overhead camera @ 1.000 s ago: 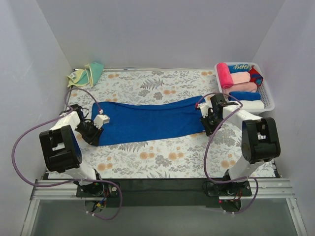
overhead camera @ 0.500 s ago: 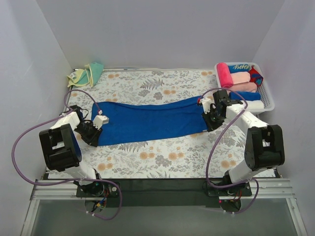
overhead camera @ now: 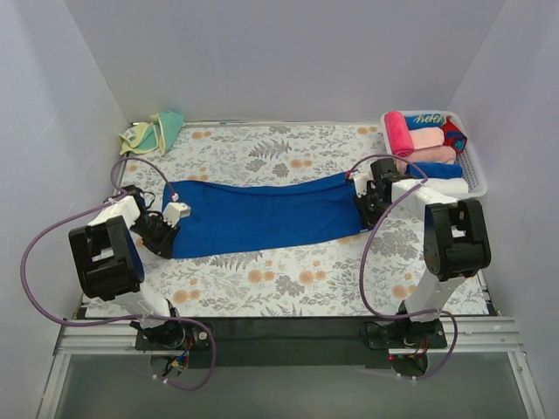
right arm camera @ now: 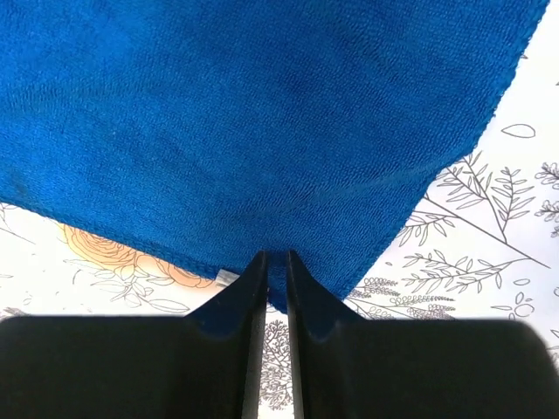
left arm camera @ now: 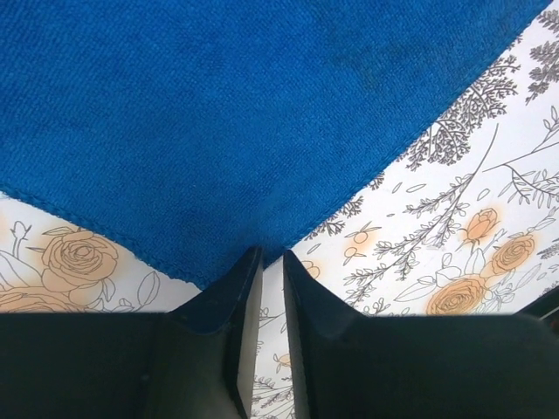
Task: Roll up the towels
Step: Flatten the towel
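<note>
Counter [overhead camera: 288, 279] bearing blue towel [overhead camera: 262, 214], flat across its middle, long axis running left edge to right edge. Right fingers [right arm camera: 218, 349] pinch a right-end corner. Left fingers [left arm camera: 210, 340] stand nearly together at a left-end corner, grip unclear. Since the earlier frame, right fingers have shifted slightly toward the far edge; towel unmoved.

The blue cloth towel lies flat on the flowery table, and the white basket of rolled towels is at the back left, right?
No. The white plastic basket of rolled towels is at the back right; the top external view shows it. The royal blue cloth towel does lie flat on the flowery table.
</note>
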Motion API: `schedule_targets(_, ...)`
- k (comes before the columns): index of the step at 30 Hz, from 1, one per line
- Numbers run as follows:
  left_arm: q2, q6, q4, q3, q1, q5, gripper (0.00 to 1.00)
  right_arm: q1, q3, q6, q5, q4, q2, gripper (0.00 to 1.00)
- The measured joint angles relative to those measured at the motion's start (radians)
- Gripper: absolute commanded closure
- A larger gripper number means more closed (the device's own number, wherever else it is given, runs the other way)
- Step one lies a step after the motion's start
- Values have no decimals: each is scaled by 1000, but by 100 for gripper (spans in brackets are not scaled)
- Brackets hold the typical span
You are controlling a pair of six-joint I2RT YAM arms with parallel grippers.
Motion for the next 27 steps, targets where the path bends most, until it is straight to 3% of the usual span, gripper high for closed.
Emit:
schedule_targets(6,7,18,8,2,27,9,95,8,-141,-40,60,23,-124,83)
schedule_targets(11,-2,64,8,-7,61,13,99,8,-225,-94,95,-55,-218,84)
schedule_targets(20,-16,124,-79,56,95,87,88,34,-230,-139,111,-126,-223,84)
schedule_targets(27,-29,132,-107,138,89,177,85,36,-226,-145,110,-136,-219,83)
